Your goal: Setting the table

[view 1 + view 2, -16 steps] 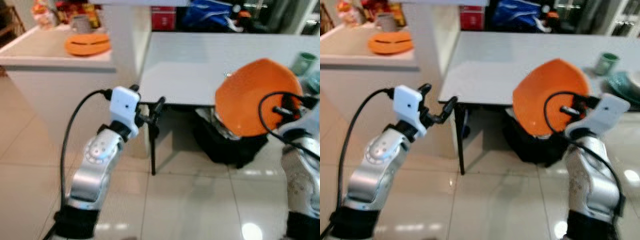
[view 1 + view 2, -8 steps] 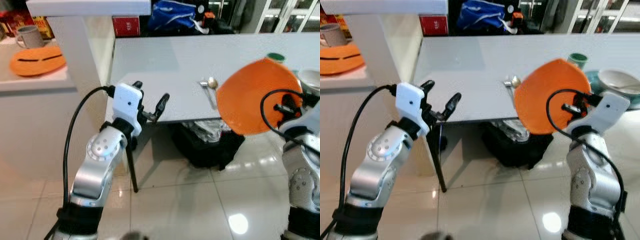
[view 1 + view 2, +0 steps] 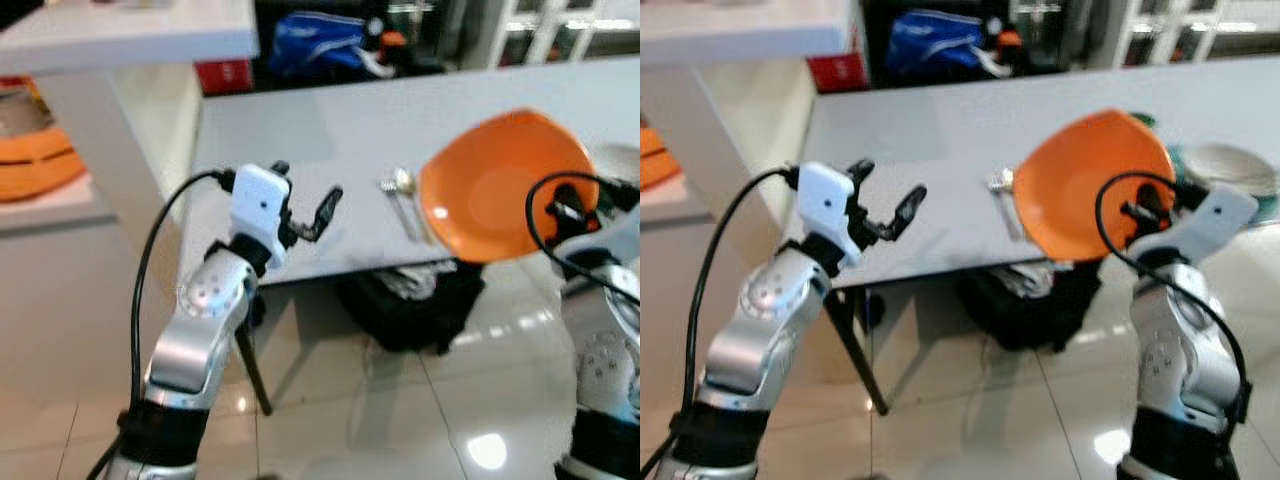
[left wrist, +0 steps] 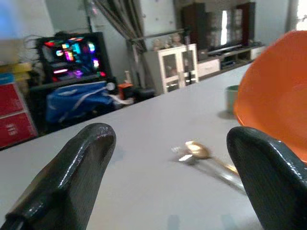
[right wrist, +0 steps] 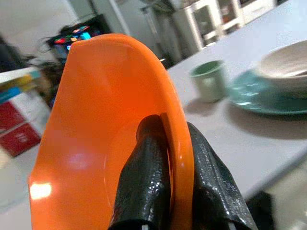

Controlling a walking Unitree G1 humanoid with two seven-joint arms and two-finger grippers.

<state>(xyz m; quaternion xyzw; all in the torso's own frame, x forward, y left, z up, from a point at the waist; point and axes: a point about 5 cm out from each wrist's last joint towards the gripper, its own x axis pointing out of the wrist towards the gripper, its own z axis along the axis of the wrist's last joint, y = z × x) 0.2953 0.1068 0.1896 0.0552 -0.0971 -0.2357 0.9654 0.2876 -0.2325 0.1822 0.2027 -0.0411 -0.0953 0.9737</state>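
Over the last second the whole scene has slid sideways in the head views, which is the camera turning with the robot, not the furniture moving. The white counter with its orange dish has drifted off toward the robot's left, and the grey table point(image 3: 330, 130) now sits square in front, with the spoon and fork point(image 3: 402, 190) lying near its front edge. I read that as the robot having nearly arrived at the place setting, so laying the plate down looks like the next step.

The orange plate point(image 3: 500, 185) stays in the air, tilted up nearly on edge, just right of the spoon and fork and overhanging the table's front edge (no part of it rests on the surface yet). The right gripper point(image 5: 165, 182) is clamped on the plate's rim, one black finger point(image 5: 144, 177) pressed on the inner face and the other on the back, as the right wrist view shows plainly. Beyond the plate on the table stand a green cup point(image 5: 208, 79) and a pale bowl point(image 5: 285, 60) on a teal plate point(image 5: 268, 98), further right than the cutlery.

The left gripper point(image 3: 305, 205) hangs over the table's front-left corner with its fingers spread wide, gripping nothing and touching nothing; its wrist view looks between them at the cutlery.
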